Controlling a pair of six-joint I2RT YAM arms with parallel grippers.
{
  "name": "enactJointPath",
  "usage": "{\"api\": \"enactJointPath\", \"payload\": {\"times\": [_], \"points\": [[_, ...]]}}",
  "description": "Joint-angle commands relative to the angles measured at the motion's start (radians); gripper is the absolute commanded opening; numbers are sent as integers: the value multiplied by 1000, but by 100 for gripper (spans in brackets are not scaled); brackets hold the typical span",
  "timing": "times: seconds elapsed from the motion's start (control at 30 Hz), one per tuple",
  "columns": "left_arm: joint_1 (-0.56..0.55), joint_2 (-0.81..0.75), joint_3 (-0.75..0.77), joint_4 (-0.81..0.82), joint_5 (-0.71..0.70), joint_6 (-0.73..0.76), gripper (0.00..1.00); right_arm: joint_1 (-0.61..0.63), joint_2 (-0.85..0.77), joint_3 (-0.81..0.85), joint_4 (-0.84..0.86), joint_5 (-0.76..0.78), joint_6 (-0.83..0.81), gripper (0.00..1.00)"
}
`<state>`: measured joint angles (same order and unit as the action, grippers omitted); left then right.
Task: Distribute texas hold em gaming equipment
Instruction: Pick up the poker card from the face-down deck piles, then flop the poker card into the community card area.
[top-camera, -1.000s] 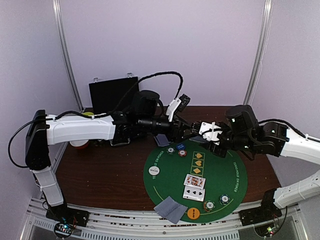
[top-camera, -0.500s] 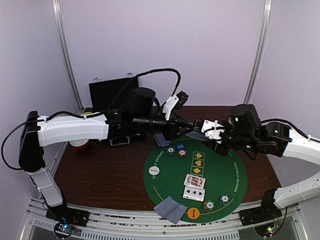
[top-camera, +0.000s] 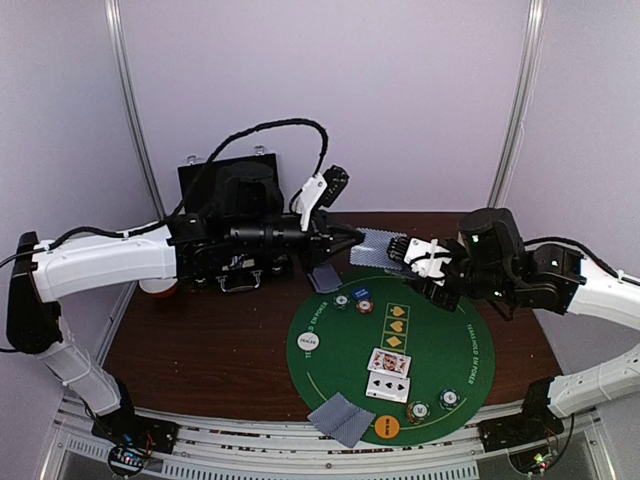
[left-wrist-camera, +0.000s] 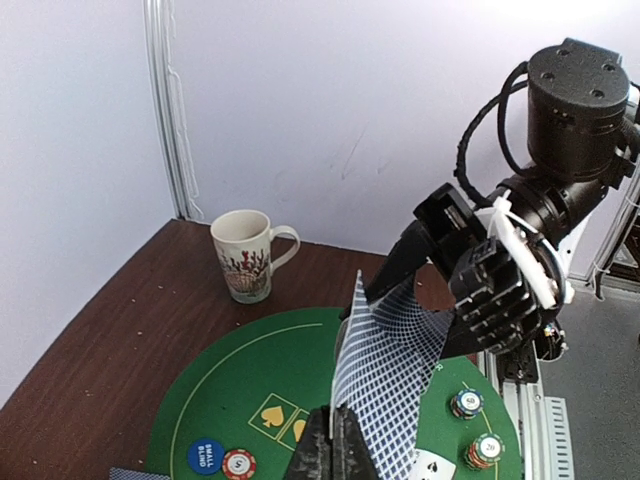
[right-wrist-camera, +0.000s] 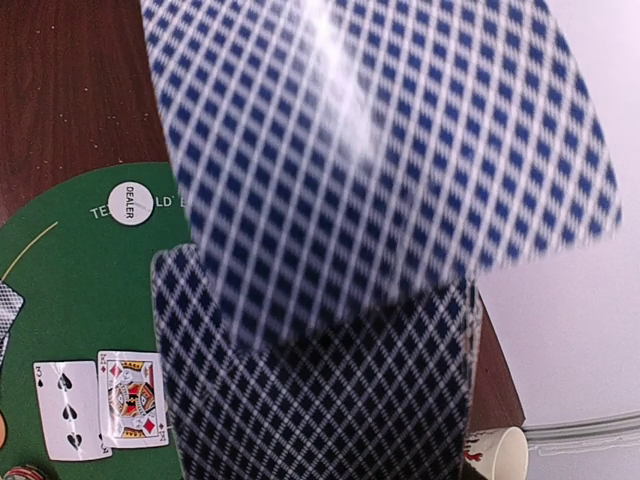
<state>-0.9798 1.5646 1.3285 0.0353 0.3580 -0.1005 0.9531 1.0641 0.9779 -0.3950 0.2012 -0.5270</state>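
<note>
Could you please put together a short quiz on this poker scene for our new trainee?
1. True or false: the left gripper pinches one card while the right gripper grips the deck.
2. How many face-up cards lie on the green mat? A one, B two, C four.
3. Fill in: the white disc on the mat reads ____.
Key: 1 true; 2 B; 3 dealer.
</note>
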Motion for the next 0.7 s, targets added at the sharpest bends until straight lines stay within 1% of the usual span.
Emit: {"api": "enactJointPath", "payload": {"times": [0.0, 0.03, 0.07, 0.17, 0.23, 0.37, 0.53, 0.67], "points": [[53, -90, -63, 27, -73, 77, 0, -3, -24, 2, -11, 53, 12, 43], [69, -106, -82, 27, -108, 91, 0, -6, -24, 2, -13, 59, 14, 43], [81, -122, -110, 26, -182, 107, 0, -8, -25, 2, -17, 65, 15, 43], [88, -124, -179, 29, -395, 224, 0, -14, -31, -2, -24, 71, 17, 43], [83, -90, -211, 29, -471, 289, 0, -17, -35, -2, -23, 70, 18, 43], [27, -4, -258, 80, -565, 391, 0, -18, -39, 1, -23, 64, 18, 43], [-81, 113, -324, 279, -658, 588, 0, -20, -40, 1, -25, 60, 15, 43], [-103, 223, -375, 459, -687, 695, 0, -19, -43, 3, -28, 49, 17, 43]]}}
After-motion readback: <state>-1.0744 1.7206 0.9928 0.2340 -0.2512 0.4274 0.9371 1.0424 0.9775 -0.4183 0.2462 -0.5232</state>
